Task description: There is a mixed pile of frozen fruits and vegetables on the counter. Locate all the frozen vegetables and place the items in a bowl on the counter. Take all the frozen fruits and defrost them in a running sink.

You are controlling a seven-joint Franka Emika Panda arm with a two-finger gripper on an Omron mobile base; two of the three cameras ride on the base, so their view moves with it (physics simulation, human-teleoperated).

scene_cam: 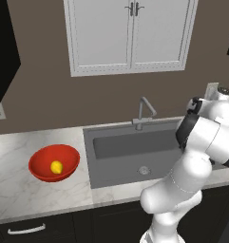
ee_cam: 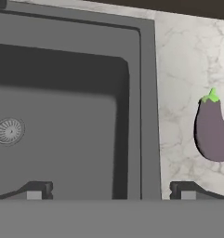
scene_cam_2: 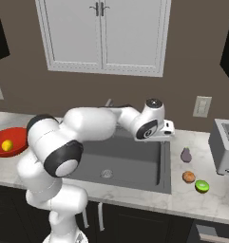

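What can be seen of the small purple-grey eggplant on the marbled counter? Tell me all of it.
The purple-grey eggplant is a small, smooth, matte-looking piece, plump at one end and narrowing to a bright green stem cap. It lies on the white-grey marbled counter just right of the dark grey sink, apart from its rim. The orange-brown round piece and green round piece sit nearby. Nothing touches it but the counter.

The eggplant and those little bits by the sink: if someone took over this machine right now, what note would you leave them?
Tool: open, empty, over the sink's right rim.
Red bowl, left of the sink: holds the yellow piece.
On the counter right of the sink: eggplant, orange-brown piece, green piece.
Done: yellow piece bowled.
Left: eggplant to the bowl; the other two into the sink. The faucet is not running.
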